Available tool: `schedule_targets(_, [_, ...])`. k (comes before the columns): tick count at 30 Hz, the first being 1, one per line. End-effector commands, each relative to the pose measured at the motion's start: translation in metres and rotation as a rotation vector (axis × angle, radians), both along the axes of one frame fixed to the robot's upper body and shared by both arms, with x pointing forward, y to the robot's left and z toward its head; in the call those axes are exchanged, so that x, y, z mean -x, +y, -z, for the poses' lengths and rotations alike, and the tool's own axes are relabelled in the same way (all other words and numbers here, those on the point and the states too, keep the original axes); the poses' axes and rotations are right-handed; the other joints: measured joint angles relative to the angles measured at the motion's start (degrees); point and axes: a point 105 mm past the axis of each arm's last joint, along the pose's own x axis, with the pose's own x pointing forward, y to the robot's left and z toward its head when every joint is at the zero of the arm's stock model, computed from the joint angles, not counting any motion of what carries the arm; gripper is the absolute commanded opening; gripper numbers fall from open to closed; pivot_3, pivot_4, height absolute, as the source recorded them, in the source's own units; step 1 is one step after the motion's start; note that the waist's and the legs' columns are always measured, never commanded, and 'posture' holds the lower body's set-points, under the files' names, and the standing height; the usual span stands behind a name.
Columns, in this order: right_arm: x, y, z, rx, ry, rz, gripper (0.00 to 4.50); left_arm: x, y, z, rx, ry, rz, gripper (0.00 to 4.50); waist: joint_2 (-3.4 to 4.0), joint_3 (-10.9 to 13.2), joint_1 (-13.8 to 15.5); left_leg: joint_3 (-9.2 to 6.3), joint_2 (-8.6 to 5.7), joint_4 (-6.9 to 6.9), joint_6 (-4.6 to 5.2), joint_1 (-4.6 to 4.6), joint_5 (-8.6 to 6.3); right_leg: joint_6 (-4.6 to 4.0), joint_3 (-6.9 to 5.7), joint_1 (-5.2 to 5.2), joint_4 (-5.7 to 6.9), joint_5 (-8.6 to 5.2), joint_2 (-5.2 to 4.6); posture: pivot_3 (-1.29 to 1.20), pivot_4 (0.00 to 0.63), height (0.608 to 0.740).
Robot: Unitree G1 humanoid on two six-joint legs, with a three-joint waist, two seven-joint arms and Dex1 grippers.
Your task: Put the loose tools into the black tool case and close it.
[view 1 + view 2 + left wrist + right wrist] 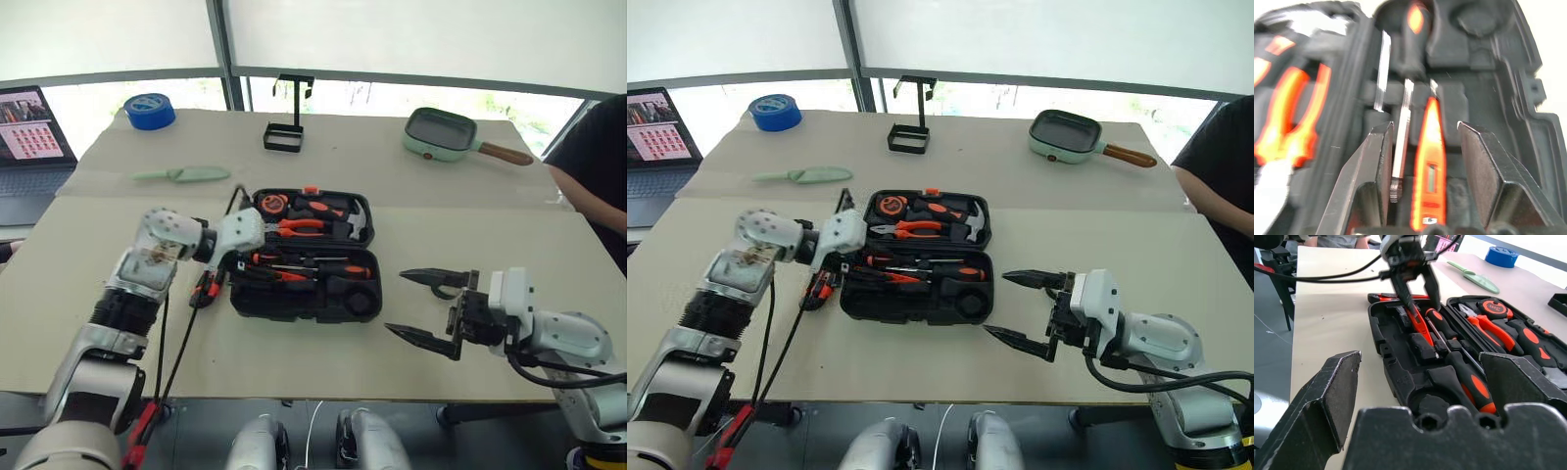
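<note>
The black tool case lies open at mid-table, with pliers, a hammer and a tape measure in its far half and black-and-orange screwdrivers slotted in its near half. My left gripper hovers over the near half's left end, open. A slim orange screwdriver rests in the case between its fingers, with a gap on each side. One loose black-and-orange tool lies on the table just left of the case. To the right of the case, my right gripper is open and empty, pointing at it.
At the back stand a blue tape roll, a pale green knife, a black wire stand and a green pan. A laptop sits at the far left. A person's dark sleeve is at the right edge.
</note>
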Motion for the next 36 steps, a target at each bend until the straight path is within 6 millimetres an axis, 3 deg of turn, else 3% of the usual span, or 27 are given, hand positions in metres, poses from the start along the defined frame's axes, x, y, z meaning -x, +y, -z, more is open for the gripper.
schedule_targets(1, [-0.001,0.002,-0.006,-0.008,-0.035,-0.010,4.50,-0.001,0.003,-0.010,0.105,-0.027,-0.030,2.06,0.00,0.0,0.0,0.01,0.00,0.00,0.00,0.00,0.00,0.00,0.00,0.00,0.00,0.00,0.00,0.00,0.150,0.740])
schedule_targets(3, [-0.001,0.003,-0.006,-0.013,-0.035,-0.011,4.50,0.000,0.004,-0.003,0.155,0.034,-0.047,1.58,0.00,0.0,0.0,0.01,-0.01,0.00,0.00,0.01,0.00,0.00,-0.01,0.01,0.01,0.00,0.00,0.00,0.150,0.740])
schedule_targets(7, [-0.002,0.004,-0.008,-0.019,-0.048,-0.003,4.50,0.003,0.010,0.029,0.143,0.131,-0.074,0.13,0.00,0.0,0.0,0.02,-0.01,0.01,-0.01,0.01,0.01,0.01,-0.05,0.01,0.01,0.01,0.01,0.00,0.150,0.740])
schedule_targets(8, [-0.003,0.003,-0.008,-0.019,-0.049,-0.002,4.50,0.004,0.011,0.036,0.114,0.136,-0.075,0.04,0.00,0.0,0.0,0.03,-0.01,0.01,-0.01,0.01,0.01,0.01,-0.07,0.01,0.02,0.01,0.01,0.00,0.150,0.740])
schedule_targets(10, [-0.004,0.002,-0.009,-0.018,-0.051,0.001,4.50,0.005,0.013,0.048,0.065,0.143,-0.073,0.04,0.00,0.0,0.0,0.03,-0.01,0.01,-0.01,0.01,0.01,0.02,-0.11,0.00,0.01,0.01,0.02,0.00,0.150,0.740])
schedule_targets(19, [-0.005,0.004,-0.009,-0.021,-0.050,-0.006,4.50,-0.005,0.010,0.060,0.046,0.114,-0.131,0.04,0.12,-0.1,0.2,0.01,-0.04,0.00,0.01,0.07,0.00,0.01,-0.09,0.08,0.02,0.04,-0.08,0.00,0.150,0.740])
schedule_targets(23, [-0.004,0.005,-0.010,-0.020,-0.042,-0.011,4.50,-0.001,-0.001,0.046,0.153,0.117,-0.081,0.04,0.20,-0.1,0.4,0.02,-0.08,0.02,0.51,0.16,-0.21,0.10,-0.09,0.16,0.03,0.08,-0.17,0.00,0.150,0.740])
schedule_targets(28, [-0.003,0.003,-0.010,-0.016,-0.035,-0.011,4.50,-0.003,-0.003,0.030,0.207,0.080,-0.080,0.04,0.19,-0.1,0.1,0.03,-0.08,0.09,0.39,0.04,-0.13,0.15,-0.08,0.10,0.01,0.12,-0.17,0.00,0.150,0.740])
schedule_targets(36, [-0.004,0.005,-0.010,-0.015,-0.033,-0.016,4.50,-0.001,-0.001,0.053,0.110,0.106,-0.095,0.04,0.19,-0.1,0.0,0.08,-0.10,0.06,0.23,0.03,-0.04,0.08,-0.16,0.08,-0.06,0.16,-0.14,0.00,0.150,0.740])
